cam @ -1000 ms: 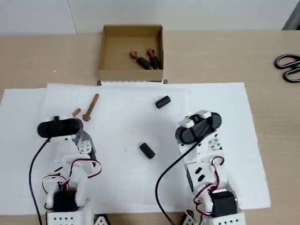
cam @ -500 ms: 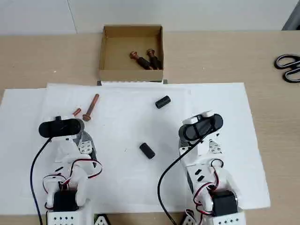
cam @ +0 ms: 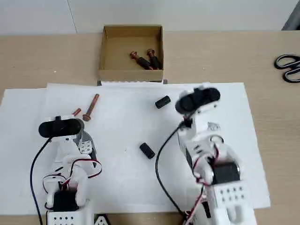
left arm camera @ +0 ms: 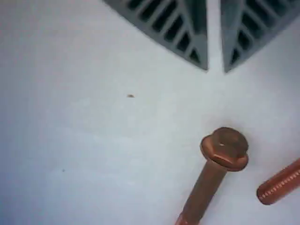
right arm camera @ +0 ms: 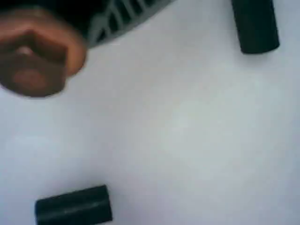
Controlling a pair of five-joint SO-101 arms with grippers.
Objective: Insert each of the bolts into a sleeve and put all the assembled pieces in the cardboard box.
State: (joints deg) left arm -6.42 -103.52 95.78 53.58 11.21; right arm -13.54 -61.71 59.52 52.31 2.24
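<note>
The cardboard box [cam: 107,49] at the back holds two bolts in black sleeves [cam: 145,59]. Two copper bolts lie on the white paper, one in plain view and one mostly hidden by the left arm. The left wrist view has the first bolt's hex head [left arm camera: 224,148] just ahead of my left gripper [left arm camera: 214,51], whose grey fingers are nearly closed on nothing. One loose black sleeve [cam: 162,101] lies beside the right arm's head [cam: 197,99], another [cam: 146,150] mid-paper. My right gripper [right arm camera: 89,33] holds a blurred copper bolt [right arm camera: 33,61] above the paper, to the right of the two sleeves [right arm camera: 255,26] [right arm camera: 75,205].
Black scissors [cam: 288,67] lie at the table's far right edge. The white paper [cam: 234,122] covers the work area in front of the box. Black cables trail from both arms near the front edge.
The right arm has stretched forward, its head now near the far sleeve. The left arm has stayed put.
</note>
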